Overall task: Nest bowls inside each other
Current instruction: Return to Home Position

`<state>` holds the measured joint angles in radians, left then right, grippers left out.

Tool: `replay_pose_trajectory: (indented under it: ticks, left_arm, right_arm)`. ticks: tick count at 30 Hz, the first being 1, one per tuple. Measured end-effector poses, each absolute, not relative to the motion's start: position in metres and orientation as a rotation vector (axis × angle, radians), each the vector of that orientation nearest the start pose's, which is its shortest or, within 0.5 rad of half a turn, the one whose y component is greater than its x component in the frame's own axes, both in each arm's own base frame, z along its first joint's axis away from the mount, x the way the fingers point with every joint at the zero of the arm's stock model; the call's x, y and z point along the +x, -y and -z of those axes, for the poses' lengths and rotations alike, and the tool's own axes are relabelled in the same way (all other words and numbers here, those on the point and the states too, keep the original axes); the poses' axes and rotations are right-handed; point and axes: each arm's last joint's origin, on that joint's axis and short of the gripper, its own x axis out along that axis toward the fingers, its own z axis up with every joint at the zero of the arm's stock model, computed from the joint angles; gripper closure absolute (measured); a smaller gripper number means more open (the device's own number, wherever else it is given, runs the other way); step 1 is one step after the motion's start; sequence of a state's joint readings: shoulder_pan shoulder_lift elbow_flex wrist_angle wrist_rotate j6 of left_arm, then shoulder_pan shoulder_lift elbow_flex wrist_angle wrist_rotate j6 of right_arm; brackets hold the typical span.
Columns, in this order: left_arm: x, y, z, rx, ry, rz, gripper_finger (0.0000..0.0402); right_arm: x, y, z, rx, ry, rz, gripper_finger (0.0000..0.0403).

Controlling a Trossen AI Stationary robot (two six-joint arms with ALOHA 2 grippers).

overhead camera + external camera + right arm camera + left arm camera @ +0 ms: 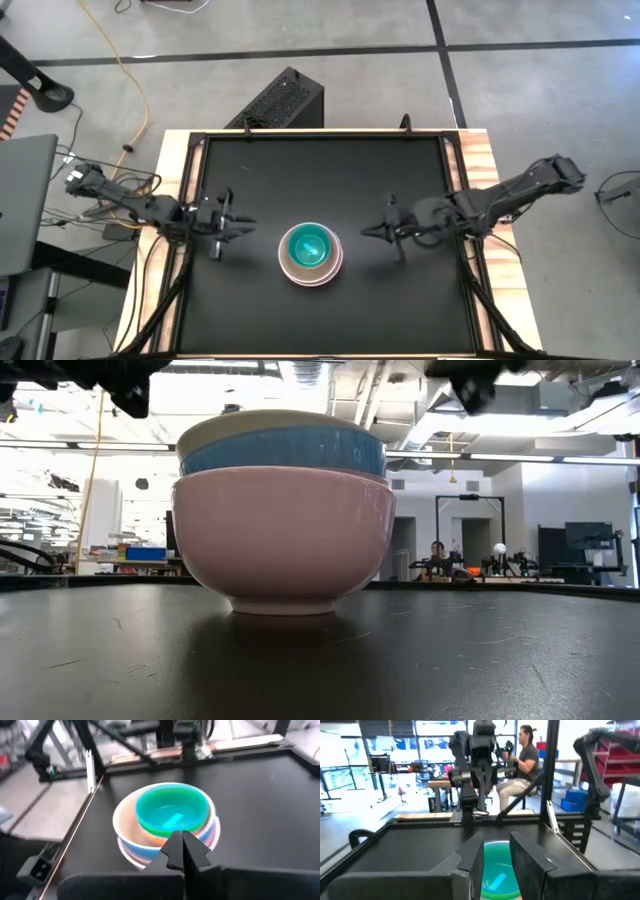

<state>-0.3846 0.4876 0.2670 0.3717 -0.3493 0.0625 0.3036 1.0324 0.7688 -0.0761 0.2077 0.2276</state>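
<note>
Glossy plastic bowls [285,540], matt scuffed black table [480,660]

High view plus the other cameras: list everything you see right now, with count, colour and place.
bowl stack: one nest, middle of the table, between the grippers
pink bowl: one, outermost, standing on the table
blue bowl: one, rim showing above the pink
teal bowl: one, innermost; the layers between cannot be counted
table: one, black top, wooden side edges
black box: one, on the floor behind the table
person: one, seated beyond the table
left gripper: dark, open, left of the stack
right gripper: dark, shut, right of the stack
</note>
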Motion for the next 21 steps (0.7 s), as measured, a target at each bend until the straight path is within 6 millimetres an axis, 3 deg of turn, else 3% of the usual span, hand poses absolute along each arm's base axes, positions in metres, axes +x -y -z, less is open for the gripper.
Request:
replay_pose_trajectory:
  ticks: [10,21]
  left_arm:
    - [0.103,0.025,-0.195,-0.167,0.202,-0.068,0.0317]
    - [0.097,0.020,-0.182,-0.188,0.151,-0.112,0.0317]
  right_arm:
    - [0.161,-0.031,-0.212,0.213,-0.136,-0.052,0.0398]
    - [0.122,-0.021,-0.166,0.270,-0.056,-0.036,0.0398]
